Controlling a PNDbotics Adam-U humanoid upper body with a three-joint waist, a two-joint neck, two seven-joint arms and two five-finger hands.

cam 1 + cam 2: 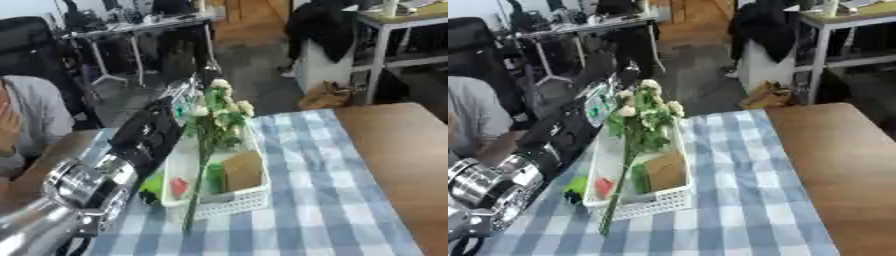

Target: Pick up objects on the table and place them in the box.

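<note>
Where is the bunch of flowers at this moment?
The bunch of flowers is left of centre in the left eye view, over the white box, its blooms at the far end and its stem tip past the near rim, beside the left arm.

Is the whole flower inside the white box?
No, the flower leans over the white box and its stem pokes out past the front edge onto the checked cloth.

Workshop-like lab: equipment-laden metal benches (140,27), shelving (407,35).

flowers (213,117) over box (229,200) | box on table (394,150) | left arm (144,135) seemingly beside box
</note>
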